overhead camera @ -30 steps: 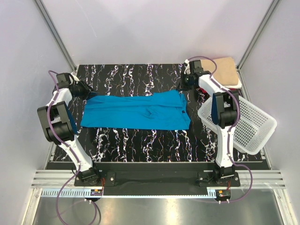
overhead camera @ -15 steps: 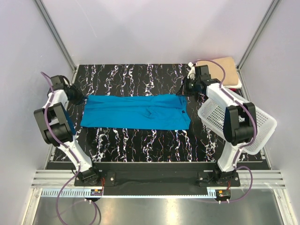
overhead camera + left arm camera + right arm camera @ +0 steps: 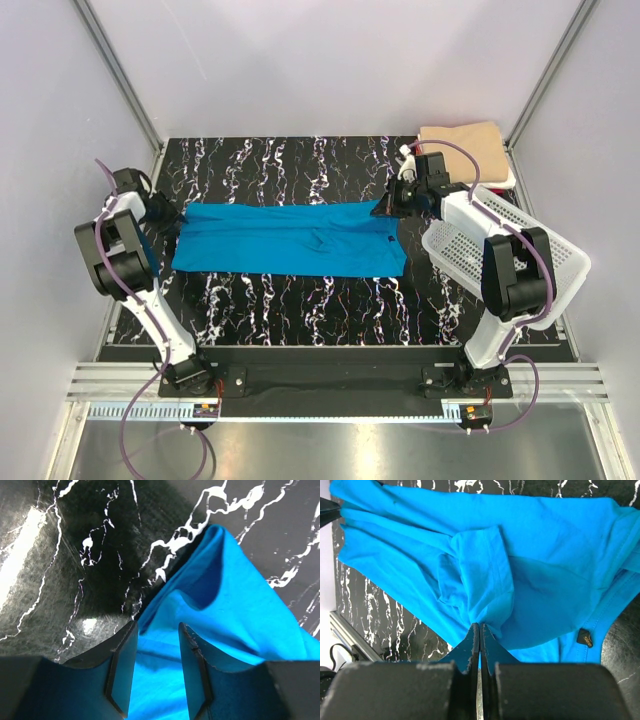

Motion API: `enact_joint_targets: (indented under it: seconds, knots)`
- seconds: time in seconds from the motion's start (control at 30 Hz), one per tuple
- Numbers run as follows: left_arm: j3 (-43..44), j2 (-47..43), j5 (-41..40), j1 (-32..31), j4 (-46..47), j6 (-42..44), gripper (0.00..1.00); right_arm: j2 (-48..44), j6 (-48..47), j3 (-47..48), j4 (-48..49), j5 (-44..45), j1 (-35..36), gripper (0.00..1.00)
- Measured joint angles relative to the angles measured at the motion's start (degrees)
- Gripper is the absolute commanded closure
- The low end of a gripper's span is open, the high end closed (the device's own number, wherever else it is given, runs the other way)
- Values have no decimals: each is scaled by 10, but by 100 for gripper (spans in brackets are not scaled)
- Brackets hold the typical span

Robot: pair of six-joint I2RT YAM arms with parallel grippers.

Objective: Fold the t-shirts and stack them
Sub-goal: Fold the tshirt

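Note:
A turquoise t-shirt (image 3: 290, 238) lies folded into a long strip across the black marbled table (image 3: 300, 165). My left gripper (image 3: 163, 212) is at its left end. In the left wrist view my left gripper (image 3: 157, 627) stands open low over the shirt's (image 3: 230, 595) rumpled edge, cloth lying loose between the fingers (image 3: 192, 670). My right gripper (image 3: 390, 205) is at the shirt's far right corner. In the right wrist view it (image 3: 480, 626) is shut above the turquoise cloth (image 3: 545, 545). A tan t-shirt (image 3: 465, 140), folded, lies at the back right corner.
A white perforated basket (image 3: 530, 260) sits tilted off the table's right edge, just right of the right arm. Frame posts and walls close in the back corners. The table's left edge runs close behind the left gripper.
The left gripper has opened and come down at the shirt's left end. The right gripper, still shut, has come toward the near side at the shirt's far right corner.

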Motion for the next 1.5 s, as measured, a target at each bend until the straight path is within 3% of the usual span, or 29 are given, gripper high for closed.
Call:
enact_joint_targets:
  seconds: [0.23,0.37,0.4,0.43,0.77,1.0,1.33,1.5]
  knots:
    - [19,21,0,0,0,0,58,-4,2,0,9,-8,0,100]
    - [35,33,5,0,0,-1,82,-12,2,0,13,-8,0,100]
    - [37,33,7,0,0,0,95,-12,2,0,13,-8,0,100]
    - [40,34,9,0,0,0,100,-13,3,0,13,-8,0,100]
    - [55,32,43,0,0,2,100,-29,4,3,10,9,0,100]
    - [44,-12,24,1,-13,2,100,-61,4,-3,5,26,1,100]
    - [9,-73,-7,17,-10,2,100,-113,4,-60,4,46,1,100]
    - [-36,-74,-14,19,8,2,100,-123,14,-132,40,41,2,100]
